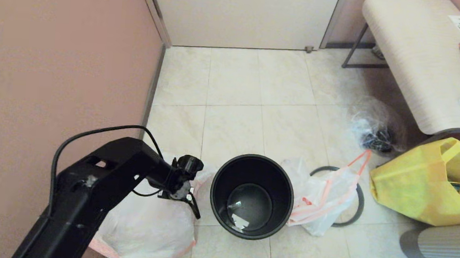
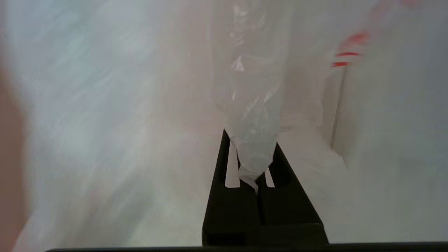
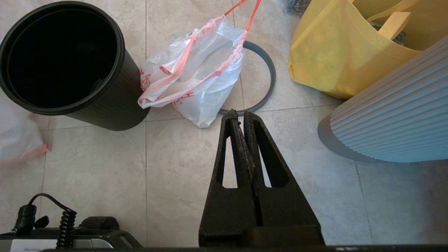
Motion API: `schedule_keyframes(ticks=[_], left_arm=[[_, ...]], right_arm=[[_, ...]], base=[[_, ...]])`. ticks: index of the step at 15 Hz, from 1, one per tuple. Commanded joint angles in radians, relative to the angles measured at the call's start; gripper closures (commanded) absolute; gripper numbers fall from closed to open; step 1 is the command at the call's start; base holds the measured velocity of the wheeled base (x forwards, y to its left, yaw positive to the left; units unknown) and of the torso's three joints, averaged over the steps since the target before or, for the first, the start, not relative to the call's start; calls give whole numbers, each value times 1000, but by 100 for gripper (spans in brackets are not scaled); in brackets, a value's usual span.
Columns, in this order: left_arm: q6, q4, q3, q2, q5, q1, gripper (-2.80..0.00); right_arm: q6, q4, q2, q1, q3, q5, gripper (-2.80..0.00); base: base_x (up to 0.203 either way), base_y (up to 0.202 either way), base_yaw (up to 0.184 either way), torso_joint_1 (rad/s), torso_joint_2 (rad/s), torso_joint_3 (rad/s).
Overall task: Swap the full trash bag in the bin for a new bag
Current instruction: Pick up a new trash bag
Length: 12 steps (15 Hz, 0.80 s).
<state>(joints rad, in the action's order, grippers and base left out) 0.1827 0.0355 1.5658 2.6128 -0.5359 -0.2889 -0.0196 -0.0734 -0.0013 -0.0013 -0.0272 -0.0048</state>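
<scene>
Full trash bag: sits on the floor, right of the bin, over the grey ring.
Bin: stands upright with no bag in it.
New bag: spread out left of the bin, held by the left gripper.
Left gripper: closed tight, pinching a bunch of the new bag's thin plastic.
Right gripper: closed, holding nothing, above the floor near the full trash bag.
Nearer arm: the left one is closer to the new bag.

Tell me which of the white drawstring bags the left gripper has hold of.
The new bag, left of the bin: the left gripper pinches its plastic. The full trash bag sits untouched on the bin's right.
</scene>
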Motion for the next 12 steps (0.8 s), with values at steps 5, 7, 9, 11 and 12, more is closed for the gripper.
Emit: schedule_keyframes(ticks=[5,7,9,11,12], left_arm=[[121,27,-447,-466,6,-7,0],[134,21,-549,-629,8,-19,0],[130,64,-613,-818,9,-42,0],[128,198,-641,-1009,17,-91,0],[127,275,-648,-1100,28,-131,0]], right_arm=[[0,0,1,0,0,0,0],[0,0,1,0,0,0,0],[0,0,1,0,0,0,0],[0,0,1,1,0,0,0],[0,0,1,1,0,0,0]], base=[[0,0,0,0,0,0],[0,0,0,0,0,0],[0,0,0,0,0,0],[0,0,0,0,0,0],[0,0,0,0,0,0]])
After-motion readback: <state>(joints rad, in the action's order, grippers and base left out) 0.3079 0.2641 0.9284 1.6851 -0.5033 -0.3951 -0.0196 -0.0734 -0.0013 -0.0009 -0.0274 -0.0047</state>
